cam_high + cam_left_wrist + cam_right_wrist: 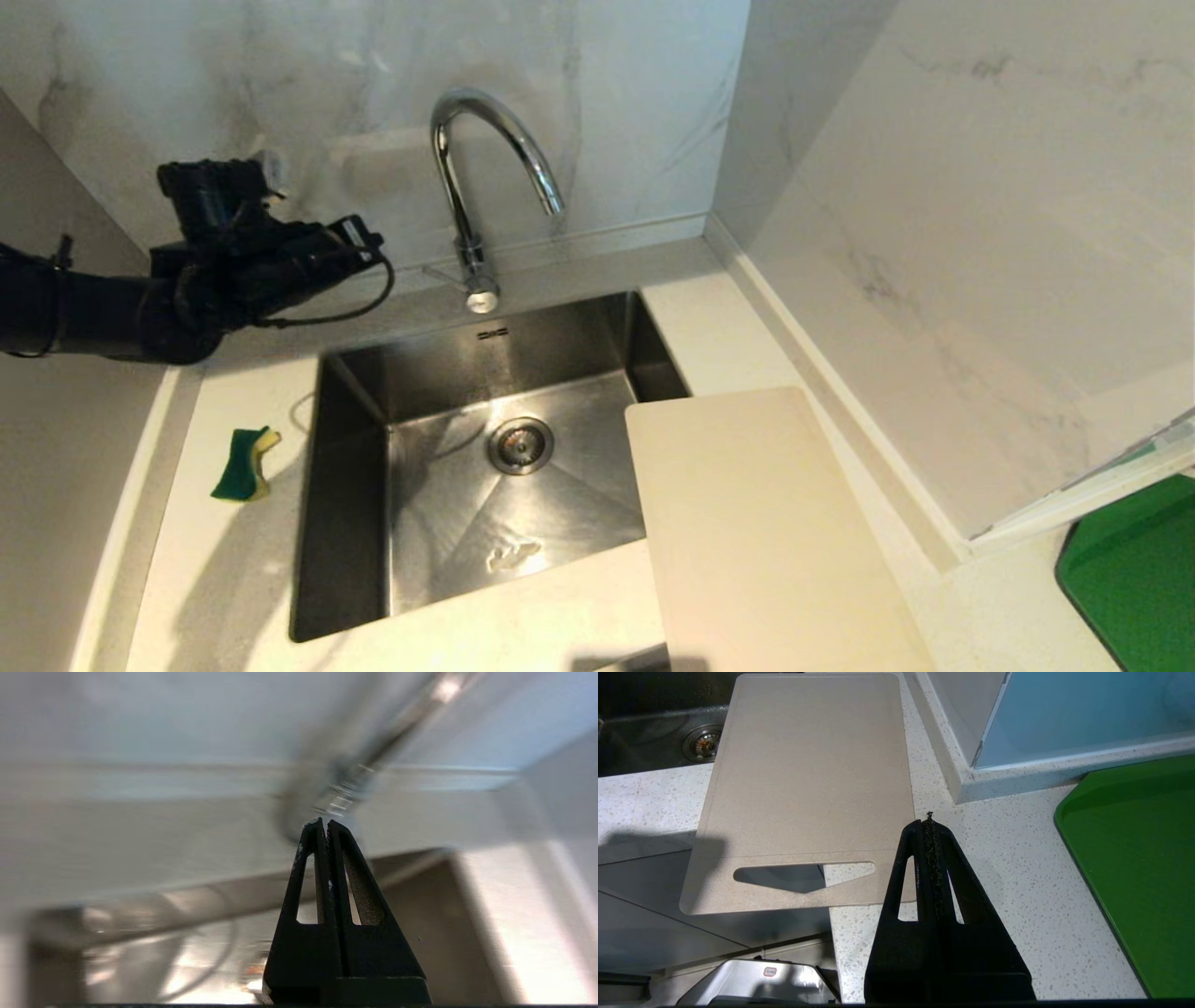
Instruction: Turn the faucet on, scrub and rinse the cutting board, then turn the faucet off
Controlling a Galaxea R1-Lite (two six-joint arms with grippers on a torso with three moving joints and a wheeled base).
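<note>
Sink (355, 485) – left pincer (369, 238) near faucet (467, 187).

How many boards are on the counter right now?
2. The cream cutting board lies right of the sink, one corner overhanging the basin. A green board lies farther right, partly cut off. More may lie outside the views.

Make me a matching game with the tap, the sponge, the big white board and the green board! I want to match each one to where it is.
Things:
1. faucet
2. sponge
3. cutting board
4. green board

Places:
A. on the counter left of the sink
B. far right, beyond the wall corner
C. behind the sink, by the back wall
D. on the counter right of the sink, one corner over the basin

Pairs: 1-C, 2-A, 3-D, 4-B
</note>
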